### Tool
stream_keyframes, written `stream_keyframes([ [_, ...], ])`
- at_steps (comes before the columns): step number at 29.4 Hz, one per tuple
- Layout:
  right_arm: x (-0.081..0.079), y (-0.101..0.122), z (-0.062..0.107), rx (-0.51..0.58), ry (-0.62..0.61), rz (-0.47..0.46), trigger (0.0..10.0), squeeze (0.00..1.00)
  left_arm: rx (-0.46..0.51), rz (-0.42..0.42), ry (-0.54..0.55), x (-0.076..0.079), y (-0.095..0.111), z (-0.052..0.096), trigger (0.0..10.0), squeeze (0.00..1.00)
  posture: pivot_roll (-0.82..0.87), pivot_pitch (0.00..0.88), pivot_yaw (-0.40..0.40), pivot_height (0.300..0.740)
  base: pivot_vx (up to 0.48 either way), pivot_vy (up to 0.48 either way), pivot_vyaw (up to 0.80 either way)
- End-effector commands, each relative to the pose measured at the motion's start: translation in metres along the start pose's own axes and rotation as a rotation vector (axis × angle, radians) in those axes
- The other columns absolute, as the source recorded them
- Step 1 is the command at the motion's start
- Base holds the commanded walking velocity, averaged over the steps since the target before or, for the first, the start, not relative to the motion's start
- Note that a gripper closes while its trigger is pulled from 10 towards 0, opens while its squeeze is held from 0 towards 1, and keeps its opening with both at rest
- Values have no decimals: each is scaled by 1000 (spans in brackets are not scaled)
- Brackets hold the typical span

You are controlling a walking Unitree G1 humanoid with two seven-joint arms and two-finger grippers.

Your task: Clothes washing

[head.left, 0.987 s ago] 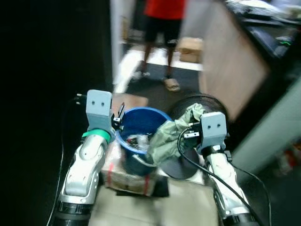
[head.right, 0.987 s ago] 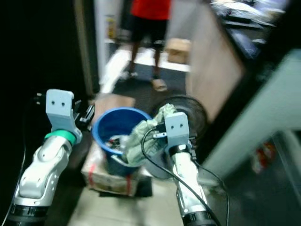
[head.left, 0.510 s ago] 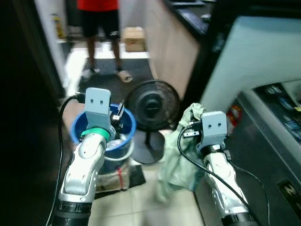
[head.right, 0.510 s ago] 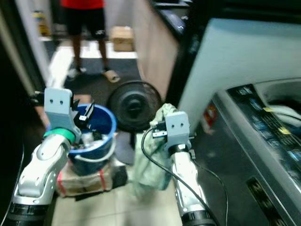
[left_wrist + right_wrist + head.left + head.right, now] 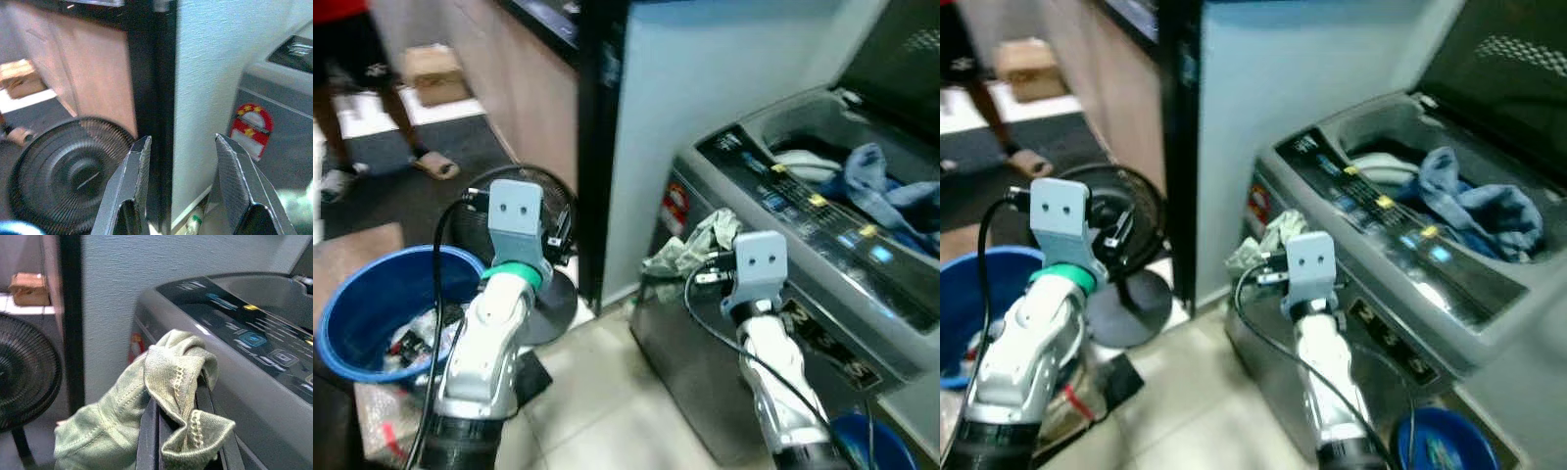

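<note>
Against the front corner of the washing machine [image 5: 803, 245] — the right gripper [image 5: 183, 428], fingers pinching a bunched green cloth [image 5: 146, 406] just below the control panel [image 5: 808, 211]. Inside the open tub, a blue garment [image 5: 886, 191] and something white. Well left of the machine, the left gripper [image 5: 181, 181], fingers spread, nothing between them, pointing at a black fan [image 5: 63, 174]. Further left — a blue bucket [image 5: 372, 294] holding small items.

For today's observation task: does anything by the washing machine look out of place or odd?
Blue clothes lie inside the open washing machine. The right claw grips a green garment beside the machine's front. Otherwise nothing stands out.
</note>
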State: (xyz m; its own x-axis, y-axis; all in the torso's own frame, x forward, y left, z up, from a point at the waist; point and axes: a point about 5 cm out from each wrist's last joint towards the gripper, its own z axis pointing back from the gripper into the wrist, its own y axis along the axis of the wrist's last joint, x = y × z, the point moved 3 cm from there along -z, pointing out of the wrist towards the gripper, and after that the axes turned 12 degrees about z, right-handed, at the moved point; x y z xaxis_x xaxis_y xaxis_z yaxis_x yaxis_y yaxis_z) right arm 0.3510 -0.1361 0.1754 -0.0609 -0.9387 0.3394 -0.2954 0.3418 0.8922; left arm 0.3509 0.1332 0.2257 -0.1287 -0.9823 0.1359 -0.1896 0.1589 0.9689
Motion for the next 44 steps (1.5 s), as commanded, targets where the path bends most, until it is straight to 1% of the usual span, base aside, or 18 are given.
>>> stream_keyframes([
  [1,19,25,-8,84,-72,-61,10000,0,105,-47,-51,9,29,-4,10000,0,92,53,11,740,0,0,-800],
  [2,19,25,-8,84,-72,-61,10000,0,105,-47,-51,9,29,-4,10000,0,92,53,11,740,0,0,-800],
  [4,37,64,-20,220,-130,-168,10000,0,255,-129,-98,14,73,-9,10000,0,94,51,15,740,0,0,-800],
  [5,37,64,-20,220,-130,-168,10000,0,255,-129,-98,14,73,-9,10000,0,94,51,15,740,0,0,-800],
  [6,43,84,-23,294,-139,-204,10000,0,352,-181,-104,15,98,-9,10000,0,95,49,16,740,0,0,-800],
  [7,43,84,-23,294,-139,-204,10000,0,352,-181,-104,15,98,-9,10000,0,95,49,16,740,0,0,-800],
  [8,49,117,-26,403,-136,-234,10000,0,544,-263,-98,16,150,-5,10000,0,98,47,16,740,0,0,-800],
  [9,49,117,-26,403,-136,-234,10000,0,544,-263,-98,16,150,-5,10000,0,98,47,16,740,0,0,-800],
  [10,50,127,-27,436,-134,-235,10000,0,617,-287,-90,16,170,-2,10000,0,98,47,16,740,0,0,-800],
  [12,47,142,-27,489,-114,-205,10000,0,683,-247,-66,10,197,1,10000,0,108,41,13,740,0,0,-800],
  [14,47,142,-27,489,-114,-205,10000,0,683,-247,-66,10,197,1,10000,0,108,41,13,740,0,0,-800],
  [15,45,144,-26,500,-104,-194,10000,0,682,-223,-60,8,200,1,10000,0,109,38,12,740,0,0,-800],
  [17,41,144,-26,498,-85,-176,10000,0,636,-162,-34,0,193,-3,10000,0,109,38,12,740,0,0,-800],
  [18,41,144,-26,498,-85,-176,10000,0,636,-162,-34,0,193,-3,10000,0,109,38,12,740,0,0,-800],
  [19,37,138,-26,470,-70,-178,10000,0,576,-98,-3,-5,177,-5,10000,0,107,34,9,740,0,0,-800],
  [22,33,130,-26,440,-57,-180,10000,0,540,-45,26,-8,165,-7,10000,0,107,34,9,740,82,0,-329],
  [30,25,119,-24,390,-21,-179,10000,0,529,-53,10,-3,160,-10,10000,0,102,30,2,740,422,0,0],
  [44,25,111,-25,351,-26,-171,10000,0,505,-43,-1,-1,158,-11,10000,0,103,31,5,740,480,0,-758],
])
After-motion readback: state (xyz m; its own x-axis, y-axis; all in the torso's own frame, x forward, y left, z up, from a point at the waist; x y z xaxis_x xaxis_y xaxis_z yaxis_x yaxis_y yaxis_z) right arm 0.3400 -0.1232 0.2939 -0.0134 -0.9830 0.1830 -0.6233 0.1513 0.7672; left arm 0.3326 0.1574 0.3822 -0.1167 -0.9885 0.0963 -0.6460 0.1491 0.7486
